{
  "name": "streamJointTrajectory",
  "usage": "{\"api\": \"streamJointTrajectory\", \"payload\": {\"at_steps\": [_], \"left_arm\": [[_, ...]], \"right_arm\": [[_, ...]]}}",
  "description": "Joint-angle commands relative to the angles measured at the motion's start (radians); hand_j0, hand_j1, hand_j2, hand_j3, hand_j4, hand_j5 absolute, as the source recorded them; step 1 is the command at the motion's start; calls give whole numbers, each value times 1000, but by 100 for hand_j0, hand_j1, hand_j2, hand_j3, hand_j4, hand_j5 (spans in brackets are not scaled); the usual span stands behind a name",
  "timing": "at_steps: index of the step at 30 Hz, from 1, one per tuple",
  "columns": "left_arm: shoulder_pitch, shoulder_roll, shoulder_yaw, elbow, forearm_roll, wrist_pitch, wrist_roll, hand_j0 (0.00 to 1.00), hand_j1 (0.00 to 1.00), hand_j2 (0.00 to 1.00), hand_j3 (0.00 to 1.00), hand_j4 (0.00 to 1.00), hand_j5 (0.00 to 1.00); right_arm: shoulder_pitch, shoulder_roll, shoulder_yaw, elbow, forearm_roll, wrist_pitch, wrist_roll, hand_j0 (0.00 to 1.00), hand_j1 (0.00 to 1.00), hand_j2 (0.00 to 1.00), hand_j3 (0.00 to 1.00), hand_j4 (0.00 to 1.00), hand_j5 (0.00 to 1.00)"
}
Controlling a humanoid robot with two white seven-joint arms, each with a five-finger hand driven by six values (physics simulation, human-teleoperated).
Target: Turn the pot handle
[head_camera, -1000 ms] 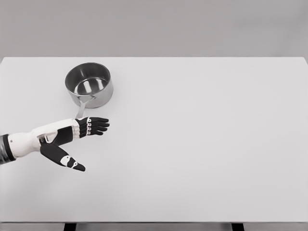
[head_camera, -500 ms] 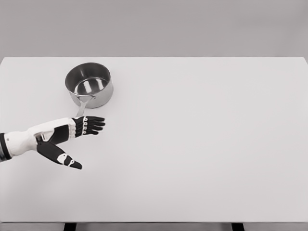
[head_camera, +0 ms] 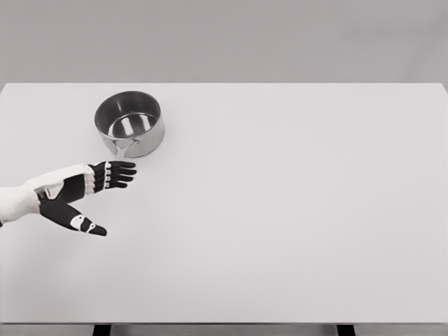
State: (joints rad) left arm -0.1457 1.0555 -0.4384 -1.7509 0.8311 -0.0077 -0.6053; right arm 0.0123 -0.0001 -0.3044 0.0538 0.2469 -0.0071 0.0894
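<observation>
A shiny steel pot (head_camera: 130,124) stands on the white table (head_camera: 280,210) at the back left. Its thin grey handle (head_camera: 121,153) points toward me and slightly left; the outer end is hidden behind my hand. My left hand (head_camera: 98,199) lies just in front of the pot, fingers (head_camera: 119,173) stretched to the right over the handle's tip and the thumb spread toward me. The hand is open and holds nothing. The right arm does not show.
The table's far edge runs just behind the pot, and its left edge lies close to my forearm (head_camera: 21,203). Two dark table legs (head_camera: 101,329) show below the near edge.
My left hand has drawn back to the left and slightly away from me, still open. The pot stays put, and less of its handle shows now.
</observation>
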Motion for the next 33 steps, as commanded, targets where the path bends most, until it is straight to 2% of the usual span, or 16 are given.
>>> {"api": "streamJointTrajectory", "payload": {"at_steps": [1,12,33], "left_arm": [[0,1,4,13,5,0,-1,100,100,100,100,100,100],[0,3,7,70,-20,0,-1,100,100,100,100,100,100],[6,37,72,110,-43,-1,-1,100,100,100,100,100,100]], "right_arm": [[0,0,-1,0,0,-1,1,100,100,100,100,100,100],[0,0,1,0,0,-1,1,100,100,100,100,100,100],[0,0,1,0,0,-1,1,100,100,100,100,100,100]]}}
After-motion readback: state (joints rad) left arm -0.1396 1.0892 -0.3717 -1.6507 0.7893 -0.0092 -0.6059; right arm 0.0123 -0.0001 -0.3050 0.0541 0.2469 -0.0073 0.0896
